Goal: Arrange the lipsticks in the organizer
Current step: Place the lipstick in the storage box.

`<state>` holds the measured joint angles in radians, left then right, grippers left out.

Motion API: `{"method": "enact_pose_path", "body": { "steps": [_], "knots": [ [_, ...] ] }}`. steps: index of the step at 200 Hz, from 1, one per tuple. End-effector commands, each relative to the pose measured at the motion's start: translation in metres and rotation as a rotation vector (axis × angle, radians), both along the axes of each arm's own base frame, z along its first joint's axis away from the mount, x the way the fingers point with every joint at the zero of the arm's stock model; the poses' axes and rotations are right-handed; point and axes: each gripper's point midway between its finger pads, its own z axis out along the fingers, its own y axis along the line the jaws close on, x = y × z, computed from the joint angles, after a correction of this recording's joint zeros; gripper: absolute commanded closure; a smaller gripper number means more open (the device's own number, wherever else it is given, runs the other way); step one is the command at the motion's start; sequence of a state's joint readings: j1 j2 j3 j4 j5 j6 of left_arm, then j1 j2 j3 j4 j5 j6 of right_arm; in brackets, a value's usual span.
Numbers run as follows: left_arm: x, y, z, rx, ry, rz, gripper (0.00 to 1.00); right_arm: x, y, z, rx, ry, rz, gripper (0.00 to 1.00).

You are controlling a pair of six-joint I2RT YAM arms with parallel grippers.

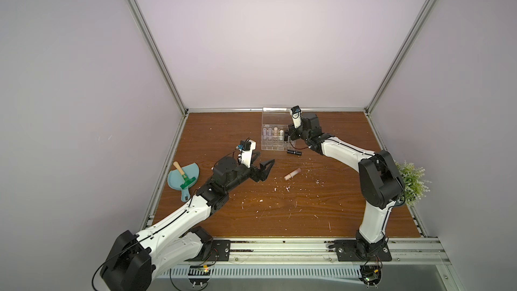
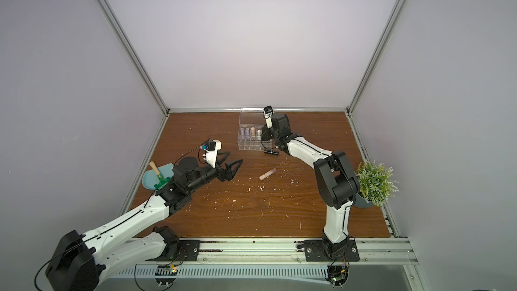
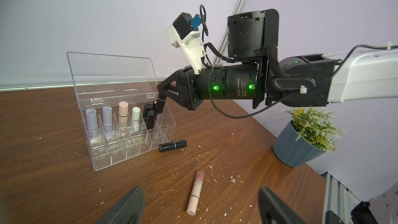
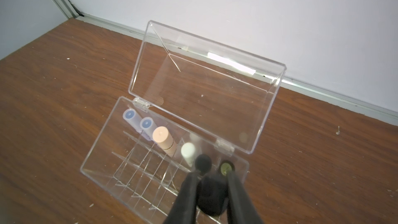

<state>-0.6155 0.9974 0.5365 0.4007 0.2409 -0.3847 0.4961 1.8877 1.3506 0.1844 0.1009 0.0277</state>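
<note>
Lipsticks fill the back row of the organizer (image 1: pixel 275 147), a clear acrylic box with a grid of square cells. It sits near the far edge of the tabletop (image 1: pixel 251 219) with its lid (image 4: pixel 204 95) tipped up and back. Along that row stand two lilac tubes (image 3: pixel 91 118) side by side, then a beige tube (image 3: pixel 123 113), then a white tube (image 3: pixel 136 117), all upright. Past the white one, at the end nearest the right arm, the right wrist view shows a matte black cap (image 4: pixel 203 161) and a gold-centred top (image 4: pixel 225 165). Just in front of them the right claw (image 4: pixel 211 176) is clenched on the held black lipstick (image 4: pixel 212 195), which is tilted over the cells at that end.

Two more lie on the wood. The loose black lipstick (image 1: pixel 294 152) is just beside the organizer's near corner, and the pink lipstick (image 1: pixel 292 174) is farther toward the robot. The left claw (image 2: pixel 235 157) hangs released, jaws wide and holding nothing, near the pink lipstick but apart from it.

Off to the left, a teal dustpan (image 1: pixel 193 169) holds a wooden-handled green brush (image 1: pixel 183 176). At the right edge a blue-grey pot (image 3: pixel 290 149) holds a green plant (image 3: pixel 312 126).

The held tube's lower end is hidden behind its neighbours and the claw fingers, so I cannot tell whether it is seated in a cell. In both top views the right claw and its camera cover the organizer's end cells. In the left wrist view the black tubes overlap and are hard to count.
</note>
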Motion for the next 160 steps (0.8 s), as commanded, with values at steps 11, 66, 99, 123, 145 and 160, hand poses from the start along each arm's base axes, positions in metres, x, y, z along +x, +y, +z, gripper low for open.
{"method": "enact_pose_path", "body": {
  "steps": [11, 66, 99, 123, 145, 160],
  "knots": [
    [0.000, 0.003, -0.003, 0.007, -0.012, 0.000, 0.13, 0.007, -0.006, 0.029, 0.002, -0.094, -0.029, 0.90],
    [0.000, 0.001, -0.003, 0.001, -0.010, -0.011, 0.13, -0.002, -0.008, 0.025, 0.016, -0.085, -0.022, 0.90],
    [0.000, 0.001, -0.003, -0.003, -0.007, -0.011, 0.13, -0.005, -0.010, 0.018, 0.011, -0.072, -0.026, 0.90],
    [0.000, 0.000, -0.005, -0.003, -0.004, -0.017, 0.13, -0.004, -0.010, 0.012, 0.004, -0.064, -0.027, 0.90],
    [0.000, 0.000, -0.003, -0.005, -0.007, -0.017, 0.13, -0.001, -0.010, 0.009, 0.000, -0.066, -0.030, 0.90],
    [0.000, 0.000, -0.004, -0.003, -0.004, -0.015, 0.14, 0.000, -0.008, 0.007, 0.001, -0.063, -0.025, 0.90]
  ]
}}
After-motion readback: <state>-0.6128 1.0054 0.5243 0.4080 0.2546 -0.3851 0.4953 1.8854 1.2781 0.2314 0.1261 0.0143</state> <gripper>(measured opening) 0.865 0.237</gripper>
